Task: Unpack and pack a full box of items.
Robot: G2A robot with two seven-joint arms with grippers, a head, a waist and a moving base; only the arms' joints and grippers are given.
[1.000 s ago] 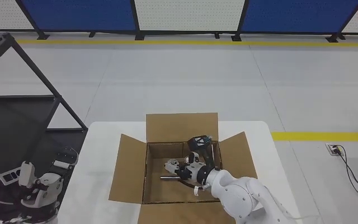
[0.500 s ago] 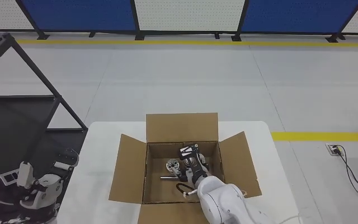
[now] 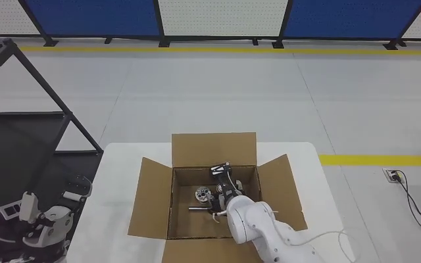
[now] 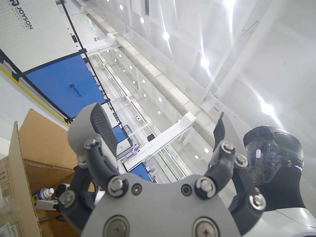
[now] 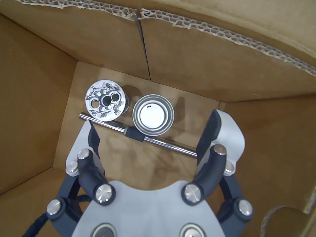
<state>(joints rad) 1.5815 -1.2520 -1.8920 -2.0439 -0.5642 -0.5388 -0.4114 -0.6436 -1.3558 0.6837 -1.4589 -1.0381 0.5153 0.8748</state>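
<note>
Right gripper (image 5: pixel 152 130), wide open and empty, hangs in the box (image 3: pixel 214 150) over the rod (image 3: pixel 197 209), which lies at the spool's (image 3: pixel 203 193) 6 o'clock beside the can (image 5: pixel 153 117); best to turn the wrist so the fingers cross the rod, then descend.

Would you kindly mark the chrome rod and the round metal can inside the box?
chrome rod (image 5: pixel 135 134), right wrist view, its black sleeve.
round metal can (image 5: pixel 153 117), right wrist view, white end face.

We see a matt, corrugated cardboard box (image 5: pixel 37 87); beside the glossy metal can (image 5: pixel 153 118) lie a polished chrome rod (image 5: pixel 170 145) and a bright, machined metal hub (image 5: pixel 105 103).
</note>
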